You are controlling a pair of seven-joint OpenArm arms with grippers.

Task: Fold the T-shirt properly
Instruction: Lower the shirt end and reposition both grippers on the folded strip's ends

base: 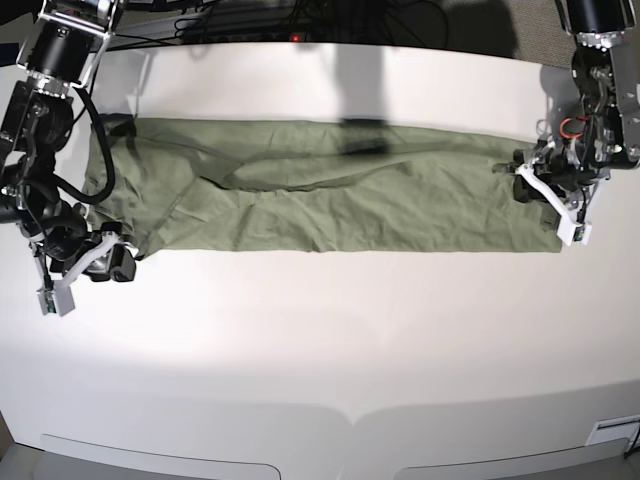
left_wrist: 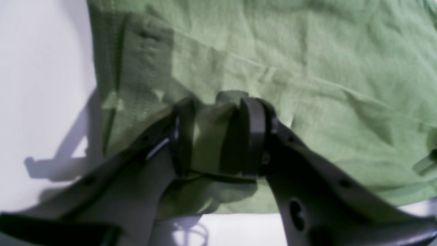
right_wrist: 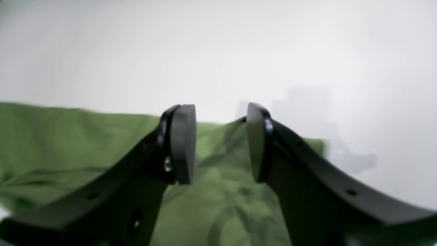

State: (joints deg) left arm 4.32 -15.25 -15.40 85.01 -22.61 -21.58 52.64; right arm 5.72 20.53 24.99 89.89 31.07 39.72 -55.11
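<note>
The green T-shirt lies as a long wrinkled strip across the white table. In the base view my left gripper is at the strip's right end. The left wrist view shows this left gripper part open above a bunched fold of the T-shirt near its edge. My right gripper hovers at the strip's lower left corner. In the right wrist view the right gripper stands open with nothing between its fingers, and the T-shirt lies below and beyond it.
Dark cables and equipment run along the table's back edge. A seam and panels mark the table's front edge. Bare tabletop stretches from the shirt to that edge.
</note>
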